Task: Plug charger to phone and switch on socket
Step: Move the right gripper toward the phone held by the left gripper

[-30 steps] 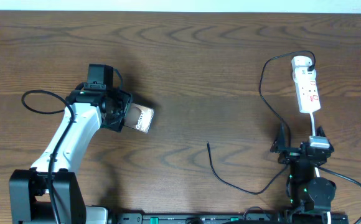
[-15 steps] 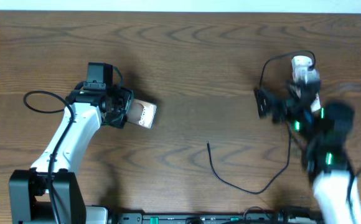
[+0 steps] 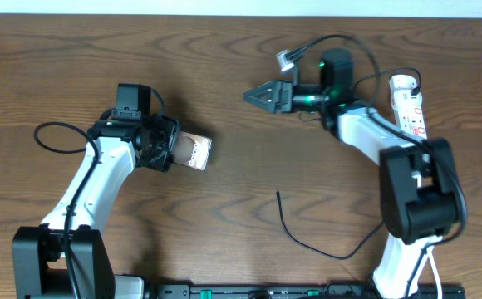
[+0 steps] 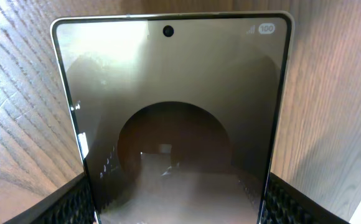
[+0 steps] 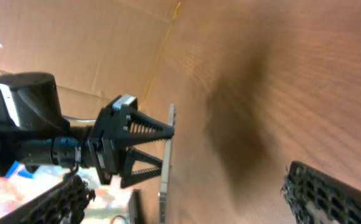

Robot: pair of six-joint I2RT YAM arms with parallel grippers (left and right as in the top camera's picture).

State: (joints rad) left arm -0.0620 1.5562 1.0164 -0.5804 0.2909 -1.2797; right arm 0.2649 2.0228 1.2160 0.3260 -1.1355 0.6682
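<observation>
phone (image 4: pixel 174 124): lower end cut off | socket (image 3: pixel 407 95): partly behind right arm (image 3: pixel 366 133)

My phone (image 3: pixel 194 153) is glossy bronze-brown with white lettering; my left fingers (image 4: pixel 75 205) are black and ridged. At two o'clock on the dark brown, wavy-grained table (image 3: pixel 241 75), the socket (image 3: pixel 413 112) is white with red marks, and at five o'clock the charger (image 3: pixel 280 208) is black.

A dark brown wood-grain table (image 3: pixel 241 83) fills nearly the whole overhead frame. A narrow pale strip (image 3: pixel 224 7) runs along the top edge. In the right wrist view, a tan cardboard-like panel (image 5: pixel 75 37) occupies the upper left.
</observation>
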